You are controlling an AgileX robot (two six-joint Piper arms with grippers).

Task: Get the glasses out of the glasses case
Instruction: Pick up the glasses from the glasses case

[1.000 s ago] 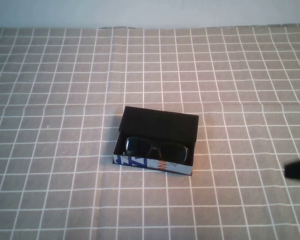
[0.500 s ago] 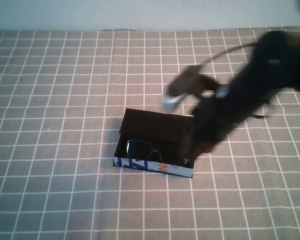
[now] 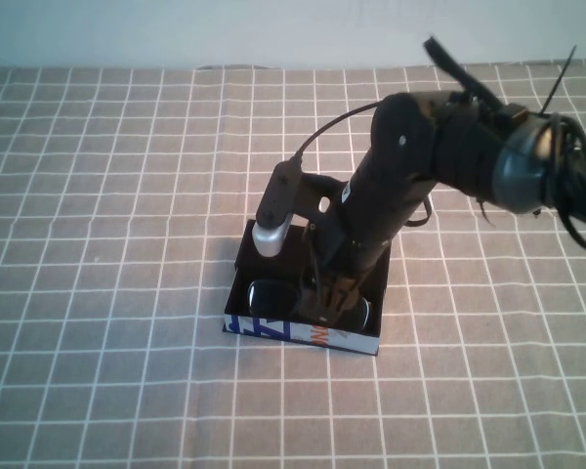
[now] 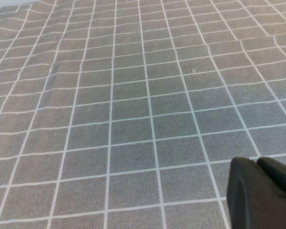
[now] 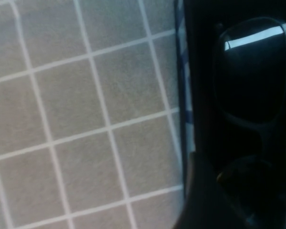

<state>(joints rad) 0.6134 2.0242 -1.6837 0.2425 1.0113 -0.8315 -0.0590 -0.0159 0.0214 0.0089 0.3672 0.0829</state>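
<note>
High view: right claw inside glasses case, frame centre, over glasses; grip: cannot tell.
Left claw: pinched closed above bare surface.

The tablecloth is grey with a grid of thin white lines. On it the glasses case is black inside, its near outer side white with blue and orange marks, and the glasses in it are black with dark glossy lenses. The right gripper, down in the case's right half, is black on a black arm bearing a silver-grey cylinder, while the left gripper, over bare cloth, is black too.
</note>
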